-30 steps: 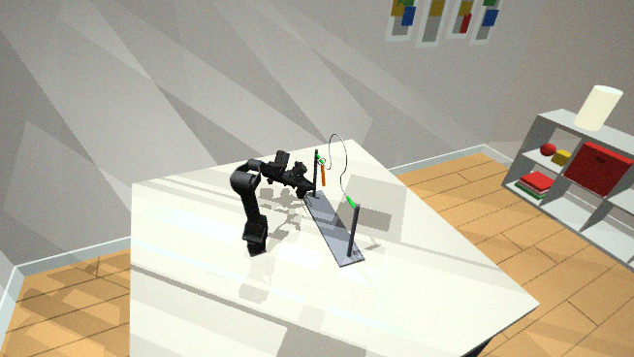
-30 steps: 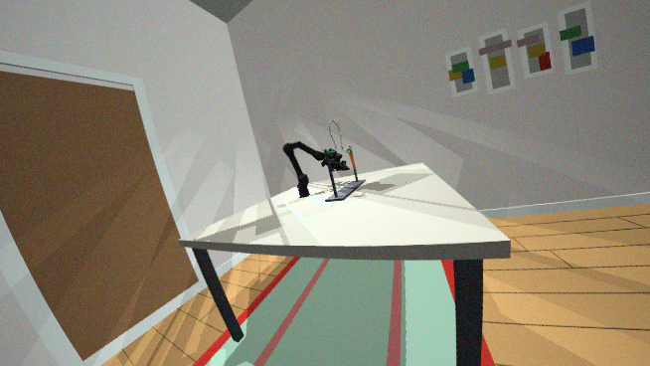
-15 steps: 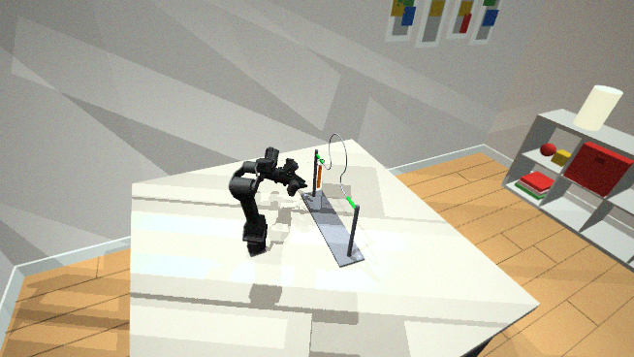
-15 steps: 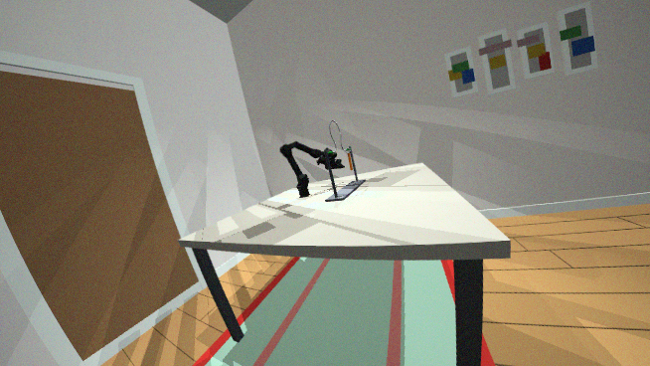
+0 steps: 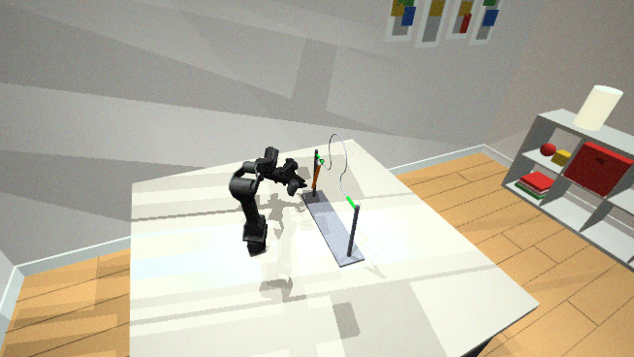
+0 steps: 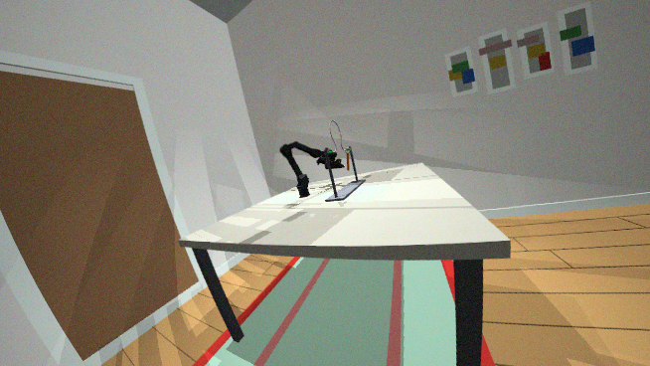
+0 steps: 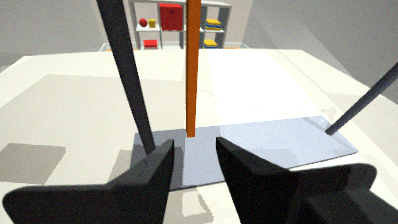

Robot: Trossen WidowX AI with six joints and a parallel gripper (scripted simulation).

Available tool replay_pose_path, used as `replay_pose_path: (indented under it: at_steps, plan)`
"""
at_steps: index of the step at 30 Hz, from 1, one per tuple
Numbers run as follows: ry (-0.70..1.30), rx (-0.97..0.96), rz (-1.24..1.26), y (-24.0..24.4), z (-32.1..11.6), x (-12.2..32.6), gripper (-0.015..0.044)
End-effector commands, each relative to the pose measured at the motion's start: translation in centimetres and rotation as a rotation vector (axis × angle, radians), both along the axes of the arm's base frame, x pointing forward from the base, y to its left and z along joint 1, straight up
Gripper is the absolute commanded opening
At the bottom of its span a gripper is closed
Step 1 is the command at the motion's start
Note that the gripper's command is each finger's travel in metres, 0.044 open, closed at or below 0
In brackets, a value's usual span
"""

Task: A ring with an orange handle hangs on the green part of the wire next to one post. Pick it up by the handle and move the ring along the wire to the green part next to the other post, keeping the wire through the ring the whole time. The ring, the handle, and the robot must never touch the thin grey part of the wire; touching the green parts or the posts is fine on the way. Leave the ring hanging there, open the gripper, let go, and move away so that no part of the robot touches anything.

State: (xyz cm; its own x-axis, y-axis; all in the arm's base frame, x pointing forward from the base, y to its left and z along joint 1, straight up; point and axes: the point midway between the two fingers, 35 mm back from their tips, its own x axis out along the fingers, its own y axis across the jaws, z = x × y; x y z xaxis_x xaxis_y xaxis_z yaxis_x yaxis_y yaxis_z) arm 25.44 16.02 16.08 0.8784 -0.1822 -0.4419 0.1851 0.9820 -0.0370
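The orange handle [image 5: 316,177] [image 6: 348,161] [image 7: 192,70] hangs down beside the far post [image 5: 314,193] [image 6: 354,169] [image 7: 131,80]. Its small ring is at the green part next to that post; whether it touches the wire's grey part is too small to tell. The thin grey wire [image 5: 346,159] loops up and comes down to the other green part [image 5: 351,202] at the near post [image 5: 354,230] [image 6: 332,176] [image 7: 362,102]. My gripper [image 5: 300,187] [image 6: 343,165] [image 7: 195,143] is partly open and empty. Its fingertips are short of the handle, which hangs beyond them.
A grey base plate [image 5: 330,223] [image 6: 343,193] [image 7: 280,140] carries both posts on the pale table [image 5: 204,291] [image 6: 398,229]. In the wrist view the far post stands just left of the handle, close beyond the left finger. A shelf stands away from the table.
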Motion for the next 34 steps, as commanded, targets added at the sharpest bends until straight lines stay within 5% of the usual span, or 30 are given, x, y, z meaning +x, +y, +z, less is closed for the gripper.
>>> replay_pose_path:
  at_steps: [1, 11, 34]
  plan:
    - [0.001, 0.0, 0.0, 0.1, 0.1, -0.2, 0.0186]
    - [-0.005, -0.002, 0.003, 0.7, 2.2, -4.2, 0.044]
    - [-0.005, -0.002, 0.003, 0.7, 2.2, -4.2, 0.044]
